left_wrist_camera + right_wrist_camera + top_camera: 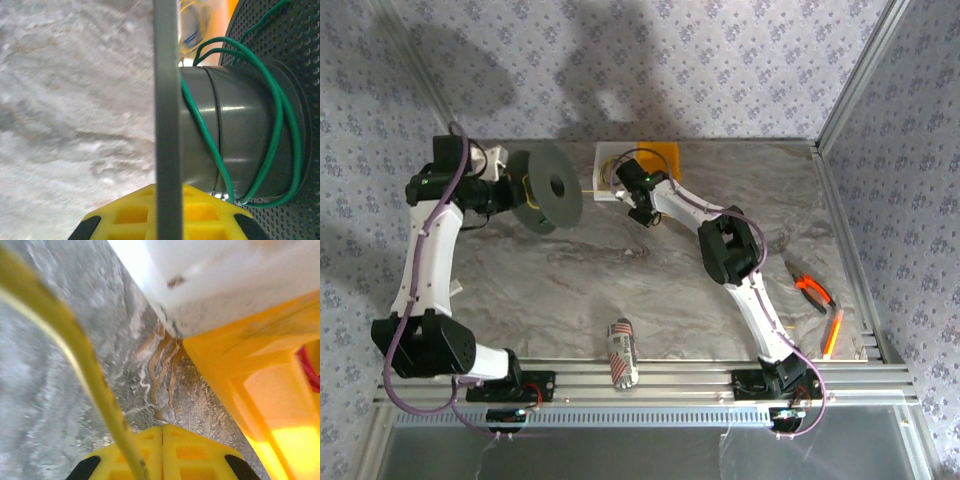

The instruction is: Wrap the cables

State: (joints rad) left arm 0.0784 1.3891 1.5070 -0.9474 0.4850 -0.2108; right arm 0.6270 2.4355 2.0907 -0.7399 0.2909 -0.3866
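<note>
Lower centre, near edge: can (pixel 622 352), red-and-white label, print illegible. Left gripper (pixel 167 207) clenched on spool (pixel 240 140) flange. Right gripper (pixel 162 455) closed; yellow cable (pixel 85 365) crossing the lower-left finger, pinch unconfirmed. Red cable (pixel 312 372) beyond, right edge, inside orange tray (pixel 260 390).

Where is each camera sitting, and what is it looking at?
Top camera: above and behind the arm bases, looking down on the table; both arms show, left end effector and right end effector.
Left wrist camera: on the left arm, looking along its yellow fingers at the black spool they clamp.
Right wrist camera: on the right arm, looking past its shut fingers at the yellow cable and yellow box.
Shared: top and left wrist see the spool; top and right wrist see the box.
</note>
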